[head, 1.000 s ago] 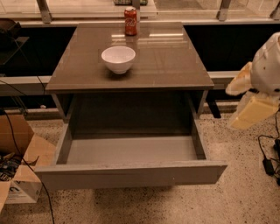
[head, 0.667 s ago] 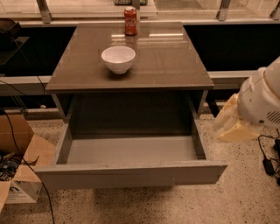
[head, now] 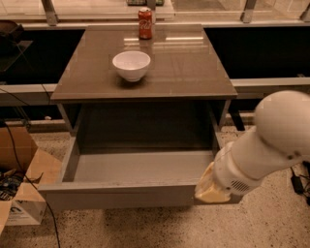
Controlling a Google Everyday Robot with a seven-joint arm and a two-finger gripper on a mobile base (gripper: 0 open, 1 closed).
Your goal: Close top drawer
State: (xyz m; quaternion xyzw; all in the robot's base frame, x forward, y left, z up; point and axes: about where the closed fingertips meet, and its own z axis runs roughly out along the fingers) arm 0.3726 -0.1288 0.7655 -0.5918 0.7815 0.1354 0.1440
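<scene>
Tabletop, open top drawer, gripper at front

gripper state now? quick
Gripper: state cannot be told; it is at the right end of the open top drawer's front panel.

Lab or office test area, prob.: speckled terrazzo floor under the table, 1 open cardboard box left of it, metal railing posts behind it. End effector at the table's front right, by the top drawer corner.
</scene>
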